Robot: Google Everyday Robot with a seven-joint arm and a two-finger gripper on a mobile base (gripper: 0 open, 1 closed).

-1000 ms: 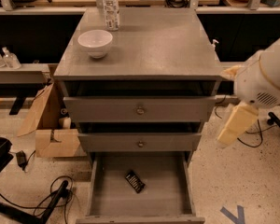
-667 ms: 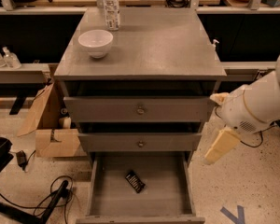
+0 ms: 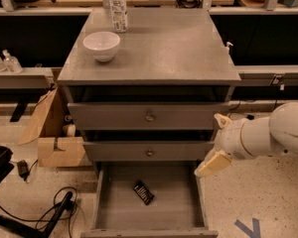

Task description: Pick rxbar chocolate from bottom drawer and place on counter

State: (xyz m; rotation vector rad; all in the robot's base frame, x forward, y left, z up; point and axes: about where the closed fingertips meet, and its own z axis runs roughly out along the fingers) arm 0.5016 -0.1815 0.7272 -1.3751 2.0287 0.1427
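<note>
The rxbar chocolate, a small black bar, lies flat on the floor of the pulled-out bottom drawer, left of its middle. The grey counter tops the cabinet above it. My gripper hangs at the cabinet's right side, level with the lower closed drawer front and just above the open drawer's right wall. It is open and holds nothing, with one tan fingertip low and the other higher up. It is well apart from the bar, to the bar's right and above it.
A white bowl and a clear water bottle stand at the counter's back left. Two closed drawer fronts with round knobs sit above the open drawer. A cardboard box and black cables lie on the floor to the left.
My arm has swung down and to the left, bringing the gripper from beside the top drawer to the open drawer's right edge. The bar has not moved.
</note>
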